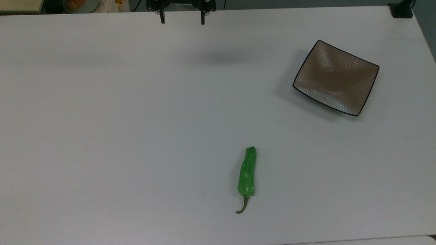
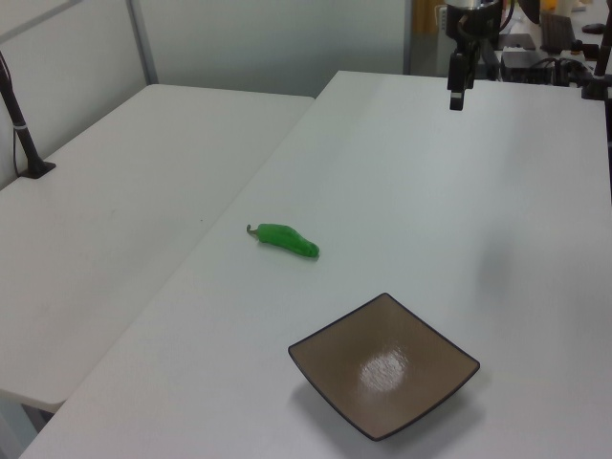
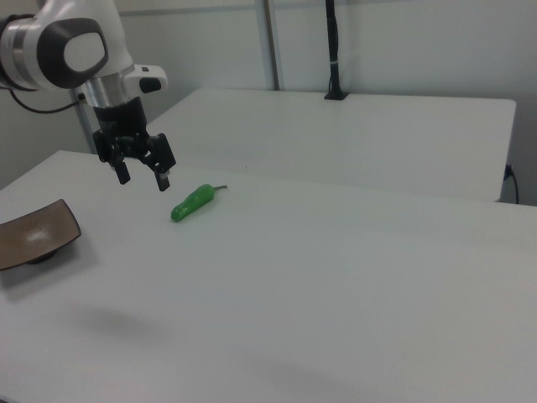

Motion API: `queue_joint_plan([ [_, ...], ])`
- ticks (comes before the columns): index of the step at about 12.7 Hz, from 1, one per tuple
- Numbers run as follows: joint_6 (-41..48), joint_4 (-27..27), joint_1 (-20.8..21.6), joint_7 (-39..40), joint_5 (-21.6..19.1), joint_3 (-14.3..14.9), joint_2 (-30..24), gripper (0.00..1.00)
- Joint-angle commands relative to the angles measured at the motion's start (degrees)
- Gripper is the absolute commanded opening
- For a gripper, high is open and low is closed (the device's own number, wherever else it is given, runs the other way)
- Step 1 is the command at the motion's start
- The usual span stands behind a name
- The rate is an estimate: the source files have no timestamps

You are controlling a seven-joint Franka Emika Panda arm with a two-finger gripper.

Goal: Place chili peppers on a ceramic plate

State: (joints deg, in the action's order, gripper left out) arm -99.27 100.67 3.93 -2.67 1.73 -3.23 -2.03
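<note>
We judge the chili pepper (image 1: 247, 173) light, glossy, slippery: grip mid-body; gripper (image 1: 182, 19) jaws spread wide, empty

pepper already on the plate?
No, the pepper lies on the bare table, well apart from the empty plate.
</note>
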Motion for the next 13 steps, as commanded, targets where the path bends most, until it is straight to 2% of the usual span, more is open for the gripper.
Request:
queue_joint_plan([
  [1,-0.04,-0.82,-0.33,-1.01,0.65,-0.82,0.88,1.00],
  [7,-0.65,-0.82,-0.23,-1.11,0.47,-0.82,1.07,1.00],
  [13,-11.45,-0.91,0.81,-6.64,0.03,-0.99,3.34,1.00],
])
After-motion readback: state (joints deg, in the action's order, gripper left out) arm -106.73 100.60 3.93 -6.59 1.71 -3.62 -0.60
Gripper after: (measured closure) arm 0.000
